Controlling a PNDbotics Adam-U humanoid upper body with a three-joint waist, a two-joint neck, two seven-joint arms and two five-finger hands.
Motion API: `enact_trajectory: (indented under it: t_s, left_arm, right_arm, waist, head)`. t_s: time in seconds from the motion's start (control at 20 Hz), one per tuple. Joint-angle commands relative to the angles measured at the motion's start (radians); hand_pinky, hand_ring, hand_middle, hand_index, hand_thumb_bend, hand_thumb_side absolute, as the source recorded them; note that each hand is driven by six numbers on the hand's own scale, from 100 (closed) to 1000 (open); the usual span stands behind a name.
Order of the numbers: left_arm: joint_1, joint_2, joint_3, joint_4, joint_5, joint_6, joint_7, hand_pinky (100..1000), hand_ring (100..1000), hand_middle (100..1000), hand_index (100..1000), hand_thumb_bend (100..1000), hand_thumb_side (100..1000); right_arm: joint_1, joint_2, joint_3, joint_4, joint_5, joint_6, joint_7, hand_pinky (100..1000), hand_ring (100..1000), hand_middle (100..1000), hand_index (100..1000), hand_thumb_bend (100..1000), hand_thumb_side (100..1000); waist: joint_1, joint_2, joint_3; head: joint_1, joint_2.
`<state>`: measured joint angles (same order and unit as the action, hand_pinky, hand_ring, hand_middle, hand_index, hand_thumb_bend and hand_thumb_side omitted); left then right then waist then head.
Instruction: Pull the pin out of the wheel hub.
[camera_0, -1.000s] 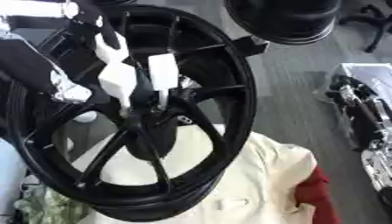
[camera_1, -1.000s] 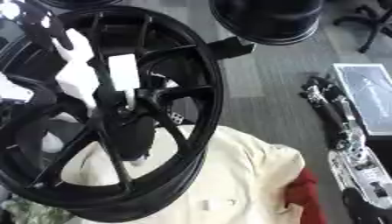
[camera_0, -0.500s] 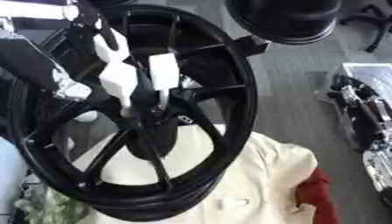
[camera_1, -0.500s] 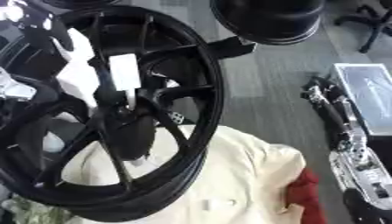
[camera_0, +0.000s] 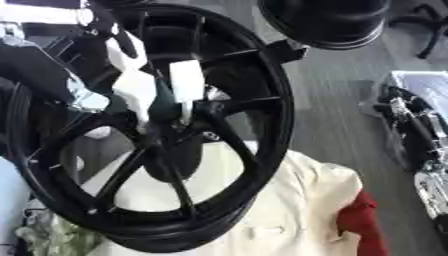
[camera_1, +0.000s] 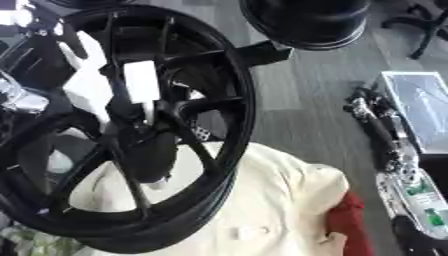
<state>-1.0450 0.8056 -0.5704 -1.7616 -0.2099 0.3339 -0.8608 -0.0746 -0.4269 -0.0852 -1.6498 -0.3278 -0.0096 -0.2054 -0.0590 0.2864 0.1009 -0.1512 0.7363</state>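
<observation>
A large black spoked wheel (camera_0: 262, 125) stands tilted on a cream cloth (camera_0: 297, 200). My left hand (camera_0: 136, 92), black and silver, comes in from the upper left and is over the wheel's upper left part, short of the hub (camera_0: 171, 145). Two white blocks on the wheel stand either side of a small dark greenish pin (camera_0: 163, 105) sticking out just above the hub. Spokes hide the pin's base. A black and silver arm, apparently my right one, lies along the right edge with my right hand (camera_1: 363, 107) blurred at its end.
A second black wheel or tyre (camera_0: 328, 20) lies at the top, beyond the first. A silver case (camera_1: 424, 105) sits on the grey floor at the right. Red fabric (camera_0: 363, 225) shows beside the cream cloth at the lower right.
</observation>
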Motion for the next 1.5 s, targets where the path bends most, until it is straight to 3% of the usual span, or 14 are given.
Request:
enact_trajectory:
  t_s: [0.05, 0.6, 1.5]
  left_arm:
    - [-0.010, 0.004, 0.003, 0.002, 0.016, 0.016, -0.006, 724, 663, 771, 810, 415, 377]
    - [-0.009, -0.007, -0.004, 0.002, 0.013, 0.017, -0.006, 714, 623, 729, 807, 407, 378]
    - [-0.007, -0.024, -0.022, 0.021, 0.008, 0.019, -0.046, 709, 619, 742, 803, 373, 373]
  right_arm:
    - [-0.006, -0.016, -0.007, -0.006, 0.008, 0.000, 0.000, 929, 759, 691, 836, 100, 526]
    - [-0.004, -0.010, -0.006, -0.001, 0.010, 0.001, 0.002, 929, 759, 691, 836, 100, 531]
    - [-0.004, -0.003, -0.008, 0.002, 0.008, -0.001, 0.000, 931, 760, 691, 837, 100, 532]
  waist:
    - [0.001, -0.012, -0.003]
    - [0.000, -0.010, -0.005]
    - [-0.001, -0.009, -0.011]
  head:
    - [0.000, -0.009]
    - [0.002, -0.008]
    - [0.005, -0.013]
